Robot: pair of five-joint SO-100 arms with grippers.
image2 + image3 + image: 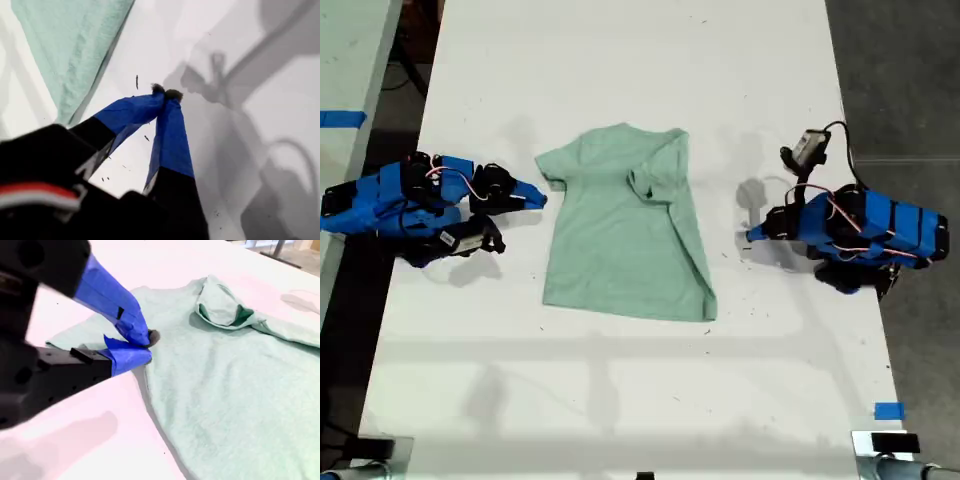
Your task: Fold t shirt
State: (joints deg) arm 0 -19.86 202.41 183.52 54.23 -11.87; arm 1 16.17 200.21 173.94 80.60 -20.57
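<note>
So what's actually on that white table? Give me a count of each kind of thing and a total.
Mint-green t shirt: 1
Blue robot arms: 2, my first hand at the exterior view's right, my second hand at its left
Blue tape scrap near the table's edge: 1
Total: 4

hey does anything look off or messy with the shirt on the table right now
Yes. The t shirt is only half folded: the side toward the exterior view's right is turned over onto the body, its sleeve bunched and curled, and that folded edge runs slanted. The sleeve toward the exterior view's left lies flat, near my second gripper. No damage shows.
</note>
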